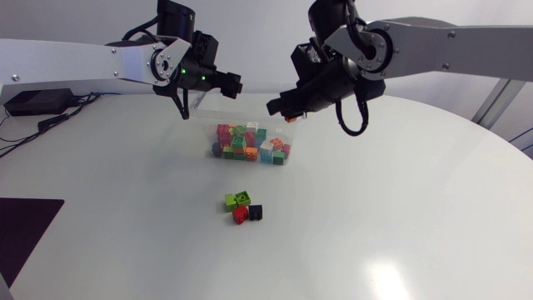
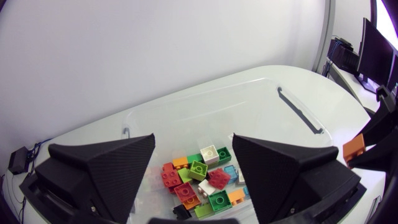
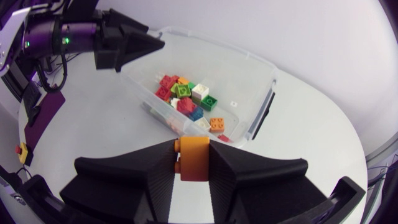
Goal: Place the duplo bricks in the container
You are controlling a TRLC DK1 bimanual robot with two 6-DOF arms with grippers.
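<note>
A clear plastic container [image 1: 206, 125] on the table's far middle holds several coloured duplo bricks [image 1: 248, 142]. My left gripper [image 1: 230, 83] hangs open over its back left corner; in the left wrist view the bricks [image 2: 200, 180] lie in the container [image 2: 186, 118] below the wide gap between its fingers [image 2: 99, 177]. My right gripper [image 1: 283, 107] hovers over the front right corner, shut on an orange brick [image 1: 291, 117], which sits squeezed between the fingers [image 3: 194, 158]. A green brick [image 1: 238, 199], a red brick [image 1: 240, 214] and a dark brick [image 1: 255, 212] lie loose in front of the container.
A dark mat [image 1: 25, 229] lies at the table's left edge. The two grippers stand close to each other above the container [image 3: 261, 112], with the left gripper [image 3: 127, 46] across it from the right one.
</note>
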